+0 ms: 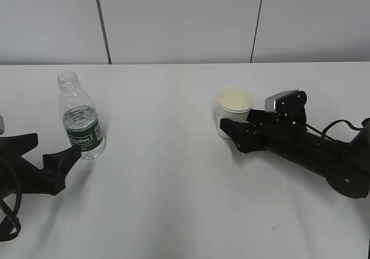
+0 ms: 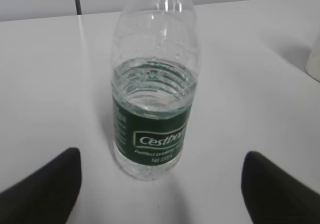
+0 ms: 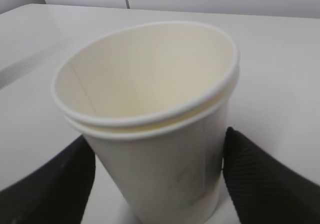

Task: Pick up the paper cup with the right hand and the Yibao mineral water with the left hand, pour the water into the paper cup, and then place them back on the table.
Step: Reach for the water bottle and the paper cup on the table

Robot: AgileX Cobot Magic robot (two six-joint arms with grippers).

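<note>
On the left of the white table [image 1: 173, 172] the water bottle [image 1: 81, 115] stands upright, cap off, its green label facing forward and clear water [image 2: 152, 86] filling it to just above the label. The left gripper [image 1: 52, 155] sits low just in front of it, spread wide, and in the left wrist view its two dark fingers [image 2: 40, 186] frame the bottle [image 2: 152, 84] from either side with clear white table between them and the plastic, so nothing is touching yet. Over on the right, the paper cup [image 1: 233, 110] stands upright with its mouth open and its cream inside dry. The right gripper [image 1: 240, 130] is down at the cup's base, and the right wrist view shows its textured fingers [image 3: 260, 179] close on both sides of the cup [image 3: 150, 114]; whether they press the wall or sit just beside it, I cannot tell. Two rolled rims show there, one just under the other.
</note>
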